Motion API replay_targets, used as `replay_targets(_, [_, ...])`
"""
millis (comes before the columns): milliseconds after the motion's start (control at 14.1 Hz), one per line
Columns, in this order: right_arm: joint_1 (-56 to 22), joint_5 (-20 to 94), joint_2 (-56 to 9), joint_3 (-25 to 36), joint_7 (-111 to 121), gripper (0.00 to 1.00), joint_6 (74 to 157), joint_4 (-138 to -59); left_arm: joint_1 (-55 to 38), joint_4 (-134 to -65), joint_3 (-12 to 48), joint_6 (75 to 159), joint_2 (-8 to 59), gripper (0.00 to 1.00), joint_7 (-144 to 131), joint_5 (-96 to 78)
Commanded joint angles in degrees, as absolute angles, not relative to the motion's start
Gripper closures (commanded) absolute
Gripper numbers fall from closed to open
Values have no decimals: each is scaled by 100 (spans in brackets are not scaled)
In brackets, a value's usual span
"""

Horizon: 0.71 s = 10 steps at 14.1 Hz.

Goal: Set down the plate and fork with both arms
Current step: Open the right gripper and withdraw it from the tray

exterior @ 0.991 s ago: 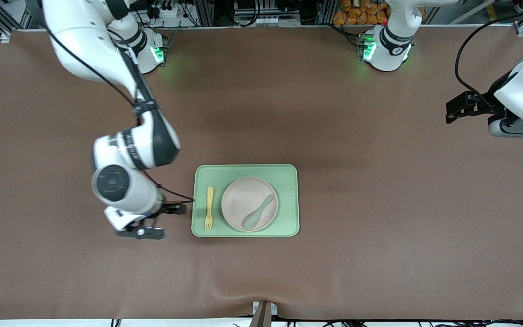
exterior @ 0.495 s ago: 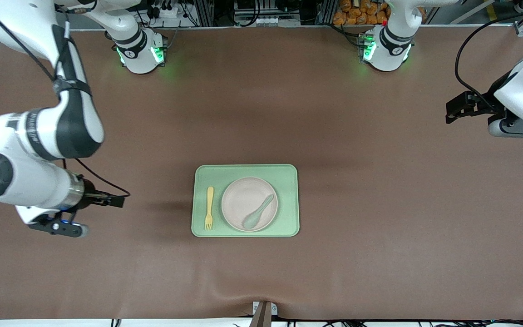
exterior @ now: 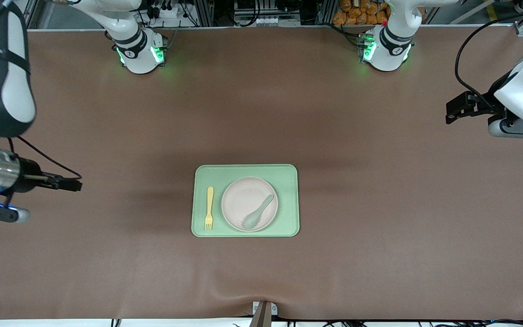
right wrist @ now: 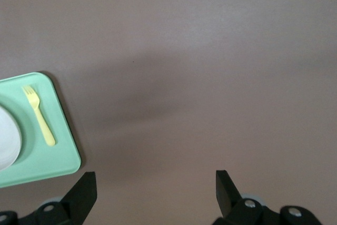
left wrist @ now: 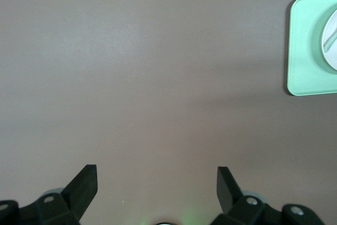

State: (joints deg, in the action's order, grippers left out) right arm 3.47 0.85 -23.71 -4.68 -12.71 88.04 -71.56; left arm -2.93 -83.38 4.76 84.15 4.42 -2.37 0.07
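The cream-white plate (exterior: 243, 200) lies on the pale green tray (exterior: 288, 181) in the middle of the table. The yellow fork (exterior: 209, 207) lies on the tray beside the plate, toward the right arm's end. My right gripper (exterior: 68, 185) is open and empty over bare table at the right arm's end, well away from the tray. The right wrist view shows the open right gripper (right wrist: 155, 178), the fork (right wrist: 39, 114) and the tray's corner (right wrist: 37, 156). My left gripper (exterior: 454, 109) waits open and empty at the left arm's end. The left wrist view has the open left gripper (left wrist: 157, 175) and the tray's edge (left wrist: 305, 51).
A pale green spoon (exterior: 258, 212) lies on the plate. Brown cloth (exterior: 379, 227) covers the whole table. The arms' green-lit bases (exterior: 141, 52) stand along the edge farthest from the front camera.
My right arm has swung away from beside the tray toward its own end of the table, gripper open throughout. The left arm, tray, plate and fork have not moved.
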Motion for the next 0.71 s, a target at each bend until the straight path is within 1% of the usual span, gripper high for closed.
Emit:
replay_targets(0, [405, 53, -1777, -598, -1239, 0, 8299, -7321, -308, -8332, 483, 8490, 431, 0, -316, 114])
replay_targets(71, [282, 9, -1619, -537, -1239, 0, 8288, -7321, -308, -8332, 483, 8499, 431, 0, -316, 114])
replay_targets(142, [20, 9, -1382, -293, -1239, 0, 8279, -7365, -308, -8341, 483, 8499, 431, 0, -316, 123])
replay_targets(212, [-261, 61, -1206, 145, -1239, 0, 8244, -7435, -308, -8341, 483, 8499, 431, 0, -316, 123])
replay_targets(283, [-290, 96, -1074, 219, -1231, 0, 8201, -7488, -308, -8341, 483, 8499, 431, 0, -316, 123])
replay_targets(425, [-89, 114, -915, 115, -1230, 0, 8157, -7515, -308, -8341, 483, 8499, 431, 0, -316, 123])
replay_targets(566, [105, 106, -984, -35, -1196, 0, 8217, -7462, -308, -8341, 483, 8499, 422, 0, -316, 123])
replay_targets(637, [132, 79, -1019, -35, -1126, 0, 8235, -7314, -308, -8341, 483, 8499, 431, 0, -308, 123])
